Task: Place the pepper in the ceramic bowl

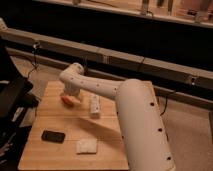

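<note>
1. We think we are at the grabbing step. The gripper [70, 96] is down at the far left part of the wooden table [60, 120], right by the pepper [67, 100].
2. The gripper sits under the end of the big white arm [100, 89]. The arm covers most of it, so we cannot tell if it is open or closed, or if it has the pepper.
3. The pepper is on the table, at the gripper's tip. We cannot tell if the two are touching.
4. The pepper looks small, long and orange-red. Most of it shows, just in front of the gripper. It looks smooth, so we guess it could slip or roll if we squeeze it badly.
5. We do not see the ceramic bowl from here. It may be hidden by the arm or out of view.
6. Next, we think we need a good hold on the pepper, then a lift straight up, then a carry over to the bowl.
7. A white power strip lies just beside the pepper on its right, so we should take care not to bump it.
8. A black flat thing [52, 136] and a small white thing [86, 146] lie nearer the front, well apart from the pepper.
</note>
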Robot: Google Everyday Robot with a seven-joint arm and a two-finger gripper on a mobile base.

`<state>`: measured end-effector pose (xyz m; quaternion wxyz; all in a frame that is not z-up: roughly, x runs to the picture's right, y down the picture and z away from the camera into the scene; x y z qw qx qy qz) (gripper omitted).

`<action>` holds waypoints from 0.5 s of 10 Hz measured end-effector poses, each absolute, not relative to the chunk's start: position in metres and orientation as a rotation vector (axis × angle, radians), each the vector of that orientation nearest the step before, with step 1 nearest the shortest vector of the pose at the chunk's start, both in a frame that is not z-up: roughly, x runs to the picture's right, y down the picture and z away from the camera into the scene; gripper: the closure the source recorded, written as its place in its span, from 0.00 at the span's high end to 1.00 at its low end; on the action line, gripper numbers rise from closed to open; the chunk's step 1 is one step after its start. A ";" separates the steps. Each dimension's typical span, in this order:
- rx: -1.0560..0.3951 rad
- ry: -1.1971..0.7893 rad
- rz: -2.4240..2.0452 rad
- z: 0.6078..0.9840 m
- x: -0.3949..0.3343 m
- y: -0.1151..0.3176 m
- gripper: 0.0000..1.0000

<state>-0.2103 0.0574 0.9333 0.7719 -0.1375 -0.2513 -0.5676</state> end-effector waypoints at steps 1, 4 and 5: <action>-0.299 -0.552 -1.248 0.936 -0.215 0.059 0.80; -0.343 -0.545 -1.304 0.951 -0.222 0.066 0.80; -0.370 -0.539 -1.327 0.958 -0.225 0.070 0.80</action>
